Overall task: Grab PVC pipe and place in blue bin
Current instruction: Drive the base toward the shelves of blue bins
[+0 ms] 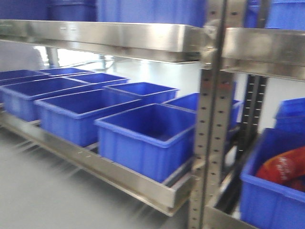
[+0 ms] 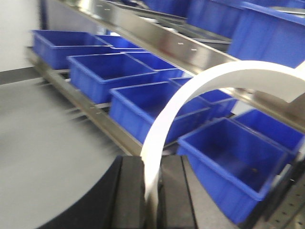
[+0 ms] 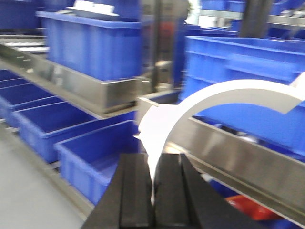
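A white curved part of my own wrist arcs up and to the right at my left gripper (image 2: pixel 151 191), which is shut and holds nothing. My right gripper (image 3: pixel 155 186) is likewise shut and holds nothing. Open blue bins stand in a row on the low shelf: one (image 2: pixel 228 162) lies just right of the left gripper, another (image 3: pixel 90 157) lies left of and below the right gripper. In the front view the nearest bin (image 1: pixel 147 138) holds a red item and neither gripper shows.
A steel shelf rail (image 1: pixel 119 40) runs over the bin row, and a perforated steel upright (image 1: pixel 209 143) stands right of it. A bin at the far right holds a red item (image 1: pixel 283 169). Grey floor (image 1: pixel 43 191) lies in front of the shelving.
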Robot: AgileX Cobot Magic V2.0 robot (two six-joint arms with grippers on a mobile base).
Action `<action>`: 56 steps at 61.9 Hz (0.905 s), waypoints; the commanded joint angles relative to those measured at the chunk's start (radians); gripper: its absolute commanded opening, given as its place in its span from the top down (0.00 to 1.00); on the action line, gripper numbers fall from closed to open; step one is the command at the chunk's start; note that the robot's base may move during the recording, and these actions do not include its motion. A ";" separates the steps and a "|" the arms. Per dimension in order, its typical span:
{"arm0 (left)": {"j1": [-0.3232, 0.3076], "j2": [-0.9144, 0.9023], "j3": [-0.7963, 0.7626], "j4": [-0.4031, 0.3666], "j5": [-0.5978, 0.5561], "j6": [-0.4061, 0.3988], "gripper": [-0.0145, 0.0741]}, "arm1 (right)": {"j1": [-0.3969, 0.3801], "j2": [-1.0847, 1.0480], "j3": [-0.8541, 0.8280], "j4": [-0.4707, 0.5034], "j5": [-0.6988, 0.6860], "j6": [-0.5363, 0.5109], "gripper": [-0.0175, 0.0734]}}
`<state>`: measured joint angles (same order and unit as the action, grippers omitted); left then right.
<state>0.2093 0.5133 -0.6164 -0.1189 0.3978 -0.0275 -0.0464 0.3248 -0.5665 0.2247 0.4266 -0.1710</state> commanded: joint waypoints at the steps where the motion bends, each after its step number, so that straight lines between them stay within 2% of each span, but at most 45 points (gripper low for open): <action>1: 0.002 -0.007 -0.002 -0.010 -0.023 -0.005 0.96 | -0.004 -0.002 0.001 -0.009 -0.022 -0.001 0.99; 56: 0.002 -0.007 -0.002 -0.010 -0.023 -0.005 0.96 | -0.004 -0.002 0.001 -0.009 -0.022 -0.001 0.99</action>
<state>0.2093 0.5133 -0.6164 -0.1189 0.3978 -0.0275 -0.0464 0.3248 -0.5665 0.2247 0.4266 -0.1710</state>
